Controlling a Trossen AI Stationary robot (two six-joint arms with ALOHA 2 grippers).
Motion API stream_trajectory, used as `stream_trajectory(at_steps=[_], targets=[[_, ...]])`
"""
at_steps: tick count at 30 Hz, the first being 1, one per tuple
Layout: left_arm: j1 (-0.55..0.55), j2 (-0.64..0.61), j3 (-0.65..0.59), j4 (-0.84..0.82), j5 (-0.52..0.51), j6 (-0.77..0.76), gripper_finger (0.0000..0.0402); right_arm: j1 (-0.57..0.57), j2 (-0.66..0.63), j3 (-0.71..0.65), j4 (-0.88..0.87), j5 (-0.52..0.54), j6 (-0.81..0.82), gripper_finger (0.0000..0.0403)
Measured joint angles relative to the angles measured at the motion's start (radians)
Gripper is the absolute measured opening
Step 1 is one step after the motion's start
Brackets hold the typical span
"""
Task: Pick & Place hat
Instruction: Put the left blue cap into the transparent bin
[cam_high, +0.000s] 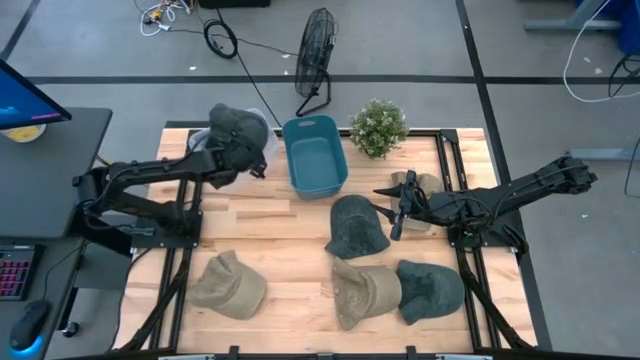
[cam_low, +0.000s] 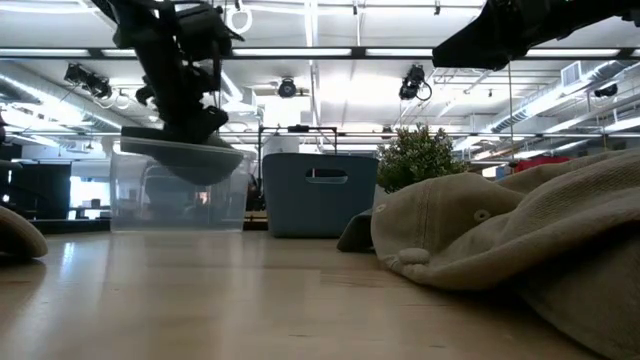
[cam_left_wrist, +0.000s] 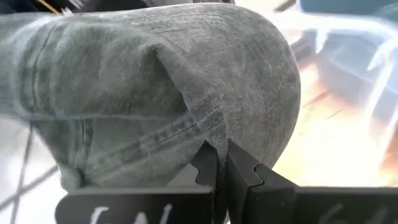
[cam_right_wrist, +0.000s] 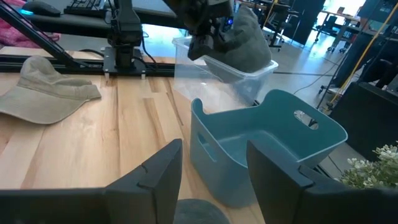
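Note:
My left gripper (cam_high: 232, 148) is shut on a dark grey hat (cam_high: 238, 128), lifted over the clear plastic bin (cam_high: 258, 128) at the table's far left. In the low view the hat (cam_low: 186, 158) hangs partly inside the clear bin (cam_low: 180, 195). The right wrist view shows it (cam_right_wrist: 245, 37) over the bin's rim (cam_right_wrist: 230, 68). My right gripper (cam_high: 398, 210) is open and hovers between another dark hat (cam_high: 357, 228) and a tan hat (cam_high: 415, 185), touching neither. Its fingers (cam_right_wrist: 211, 168) point toward the blue bin (cam_right_wrist: 267, 143). My left gripper pinches a raised fold of the hat's crown (cam_left_wrist: 211, 140) between its two shut fingers (cam_left_wrist: 239, 168). The cloth bunches into creases at the pinch. The hat is lifted clear and hangs below the gripper (cam_low: 186, 158), partly inside the clear bin, brim roughly level.
A blue bin (cam_high: 315, 155) stands beside the clear one, with a potted plant (cam_high: 378, 127) to its right. More hats lie on the table: tan (cam_high: 228, 285), tan (cam_high: 365, 290) and dark (cam_high: 430, 290) along the near side. Bare wood lies mid-left (cam_high: 270, 230).

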Motion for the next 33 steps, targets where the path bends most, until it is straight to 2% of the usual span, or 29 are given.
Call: stream_trajectory(at_steps=[4, 9, 22, 27, 33], targets=[[0.054, 0.0, -0.009, -0.013, 0.046, -0.024, 0.001, 0.0, 0.0, 0.0, 0.0, 0.0, 0.0, 0.0185], [0.109, 0.0, -0.01, -0.03, 0.232, -0.018, 0.0023, 0.0, 0.0, 0.0, -0.002, 0.0, -0.016, 0.0185], [0.14, 0.0, -0.007, -0.064, 0.318, 0.018, 0.0133, 0.0, 0.0, 0.0, -0.002, 0.0, -0.016, 0.0185], [0.108, 0.0, 0.094, -0.187, 0.363, 0.015, 0.0161, 0.0, 0.0, 0.0, -0.002, 0.0, -0.006, 0.0185], [0.049, 0.0, 0.255, -0.315, 0.369, -0.019, 0.0167, 0.0, 0.0, 0.0, -0.001, 0.0, 0.0, 0.0185]])
